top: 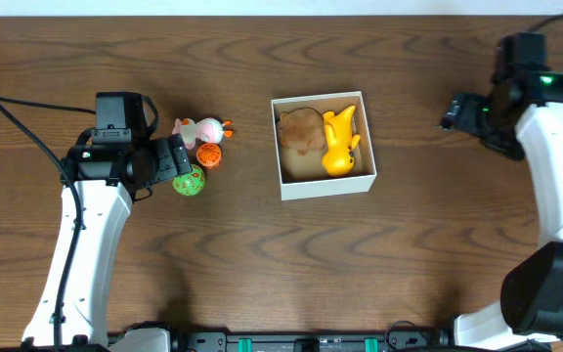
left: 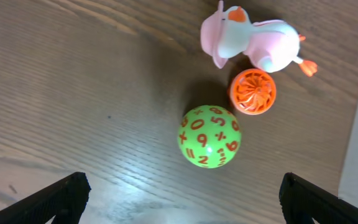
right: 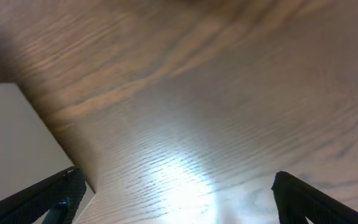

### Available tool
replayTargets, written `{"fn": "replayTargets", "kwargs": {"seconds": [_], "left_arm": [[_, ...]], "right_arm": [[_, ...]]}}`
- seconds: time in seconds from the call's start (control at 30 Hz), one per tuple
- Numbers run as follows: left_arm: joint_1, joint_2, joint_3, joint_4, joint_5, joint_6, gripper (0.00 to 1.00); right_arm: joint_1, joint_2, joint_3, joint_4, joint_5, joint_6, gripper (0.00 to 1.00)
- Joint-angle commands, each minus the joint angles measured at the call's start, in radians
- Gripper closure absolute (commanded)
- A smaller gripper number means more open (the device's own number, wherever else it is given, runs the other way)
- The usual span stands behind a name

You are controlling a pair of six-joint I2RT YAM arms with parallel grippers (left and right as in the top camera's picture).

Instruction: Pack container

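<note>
Dark wood-grain counter [top: 262,264], overhead plus both wrist views. Container [top: 326,186] sits at centre, open top up. You have two toys inside it, a brown one [top: 301,130] and a yellow one [top: 340,147], side by side. Three lie outside on the left, close together: pink-and-white duck [top: 201,129], orange ball [top: 209,154], green numbered ball [top: 190,181]. Judged: packing under half done. Your left end effector [left: 188,196] hangs near the green ball, fingers wide apart, holding nothing. Your right end effector [right: 179,193] is likewise spread and empty, over bare counter to the right of the container. Left wrist view shows the three outside toys; the right shows only fingertips, counter and a corner of the container. The brown toy's form is unclear.
</note>
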Motion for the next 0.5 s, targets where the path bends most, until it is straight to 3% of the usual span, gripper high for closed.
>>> {"fn": "replayTargets", "kwargs": {"seconds": [0.0,0.13,0.37,0.47], "left_arm": [[-0.001,0.003,0.024,0.035,0.027,0.023,0.04],[-0.001,0.049,0.059,0.047,0.031,0.080,0.05],[-0.026,0.284,0.261,0.025,0.048,0.170,0.05],[-0.025,0.393,0.332,0.038,0.034,0.193,0.10]], "right_arm": [[-0.050,-0.020,0.008,-0.021,-0.064,0.017,0.01],[-0.080,-0.020,0.008,-0.046,-0.064,0.016,0.01],[-0.082,-0.020,0.008,-0.046,-0.064,0.017,0.01],[-0.082,-0.020,0.008,-0.059,-0.064,0.017,0.01]]}}
